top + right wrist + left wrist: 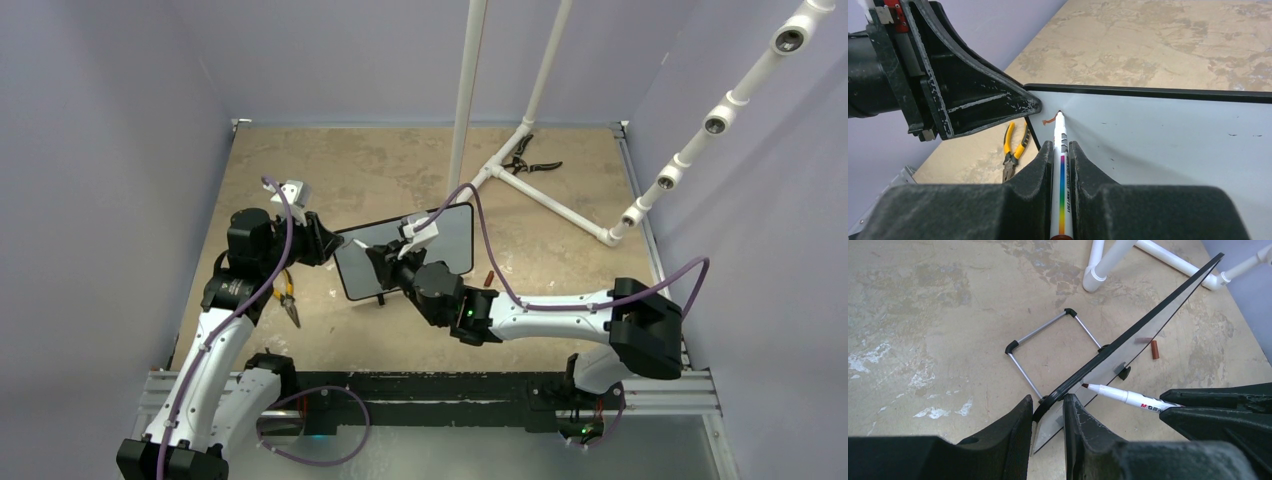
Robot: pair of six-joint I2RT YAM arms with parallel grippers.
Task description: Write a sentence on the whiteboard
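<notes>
The whiteboard [1173,145] is steadied by clamped left jaws so the sentence [1049,120], just 1 red stroke, can be written with the marker [1060,131] clenched in right jaws.

Whiteboard [448,236] upright mid-table, left claw [334,243] at its edge — right claw [384,262] before it

The left arm [215,345] and the right arm [560,312] have white shells with black joint blocks. A purple cable [290,235] runs back from the jaws along each. The jaws are matte black wedges, scuffed with pale scratches. A green light [470,322] glows behind the right jaws.
</notes>
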